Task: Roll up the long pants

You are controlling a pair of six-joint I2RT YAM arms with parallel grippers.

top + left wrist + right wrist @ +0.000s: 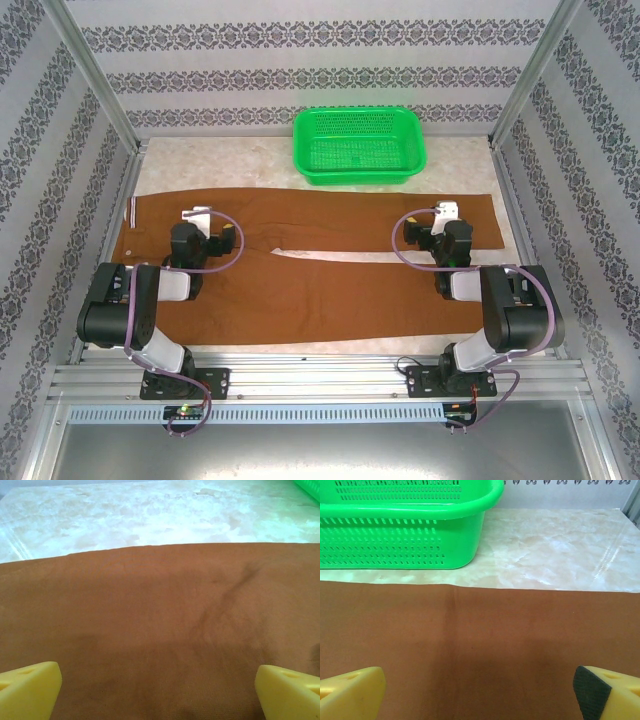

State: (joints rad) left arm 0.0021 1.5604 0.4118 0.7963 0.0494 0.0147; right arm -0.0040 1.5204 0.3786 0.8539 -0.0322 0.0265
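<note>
Nearest you, the two arm bases are sitting on the rail at the table's front edge, and both arms are reaching forward over the long pants (pixel 330 290). The pants are lying flat and spread lengthwise across the table (pixel 250 170), with the waistband end at the left and the leg ends at the right.

On the left, your left gripper (pixel 197 214) is hovering over the upper leg near the waistband. Its yellow fingers (pixel 27 690) are standing wide apart with nothing between them. A shallow crease (pixel 225 597) is running through the cloth just ahead of it. If you are closing there, you are likely gathering that wrinkle into the roll and starting it crooked.

In the middle, a pale sliver of table (pixel 330 257) is showing between the two legs. With the legs not stacked, one is likely sliding off the other as you are turning the fabric.

On the right, your right gripper (pixel 445 212) is hanging over the far leg close to the hems, fingers (pixel 350 692) likewise spread and empty. The green basket (pixel 360 147) is sitting just beyond the cloth's far edge, so a forward sweep is risking a knock against it. A shallow pinch is risking lifting the top layer alone.
</note>
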